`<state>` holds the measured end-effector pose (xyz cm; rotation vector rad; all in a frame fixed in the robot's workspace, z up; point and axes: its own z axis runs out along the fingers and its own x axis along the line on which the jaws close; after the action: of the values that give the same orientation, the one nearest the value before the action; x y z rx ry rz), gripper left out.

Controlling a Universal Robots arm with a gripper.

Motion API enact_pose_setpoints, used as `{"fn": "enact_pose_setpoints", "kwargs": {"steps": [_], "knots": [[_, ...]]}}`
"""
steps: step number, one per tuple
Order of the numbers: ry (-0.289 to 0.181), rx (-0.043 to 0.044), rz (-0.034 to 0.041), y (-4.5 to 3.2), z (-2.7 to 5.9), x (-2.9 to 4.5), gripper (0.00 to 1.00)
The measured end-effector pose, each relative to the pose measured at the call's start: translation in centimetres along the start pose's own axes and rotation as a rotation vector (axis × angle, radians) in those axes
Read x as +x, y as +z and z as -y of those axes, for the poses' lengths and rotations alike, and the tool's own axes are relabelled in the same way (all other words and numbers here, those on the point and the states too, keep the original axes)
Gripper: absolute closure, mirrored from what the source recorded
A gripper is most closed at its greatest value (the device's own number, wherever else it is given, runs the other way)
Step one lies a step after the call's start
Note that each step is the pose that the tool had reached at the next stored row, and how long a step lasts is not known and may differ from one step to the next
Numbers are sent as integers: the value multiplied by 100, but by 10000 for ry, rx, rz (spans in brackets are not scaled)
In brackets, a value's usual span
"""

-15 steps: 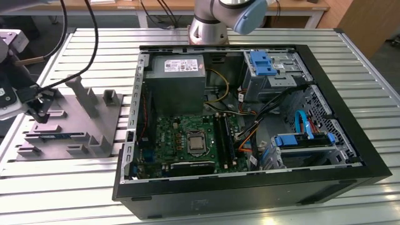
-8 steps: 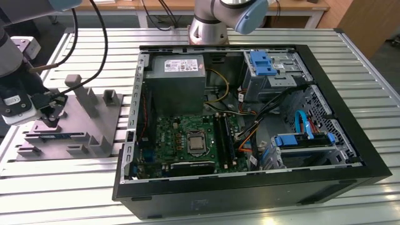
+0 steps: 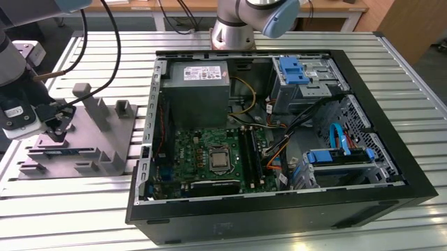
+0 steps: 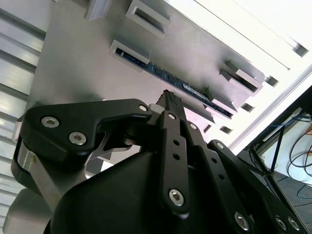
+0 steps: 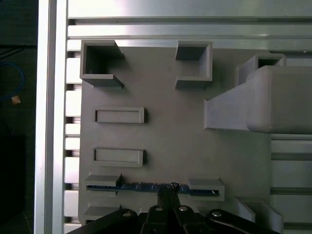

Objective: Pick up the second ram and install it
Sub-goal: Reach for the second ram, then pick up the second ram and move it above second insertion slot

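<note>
Claw (image 5: 168, 189) hanging right at second ram (image 5: 141, 186), ram sitting edge-up in grey tray (image 5: 165, 131) slot beneath; claw opening: fully closed.

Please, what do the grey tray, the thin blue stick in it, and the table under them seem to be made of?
The grey tray: likely moulded or printed plastic, matte, uniformly grey with blocky posts. The second ram: a circuit board, probably fibreglass laminate, dark blue with small components. The table: apparently aluminium profile, silvery with a soft sheen and parallel grooves.
</note>
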<state>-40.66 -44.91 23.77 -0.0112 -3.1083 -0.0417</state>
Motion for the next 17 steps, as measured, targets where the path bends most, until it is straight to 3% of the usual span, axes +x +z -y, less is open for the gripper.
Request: {"fn": "enact_pose_setpoints", "kwargs": {"steps": [10,17], "knots": [[-102,2,-2,0,0,-2,90],[-1332,44,-35,1,0,-2,90]]}}
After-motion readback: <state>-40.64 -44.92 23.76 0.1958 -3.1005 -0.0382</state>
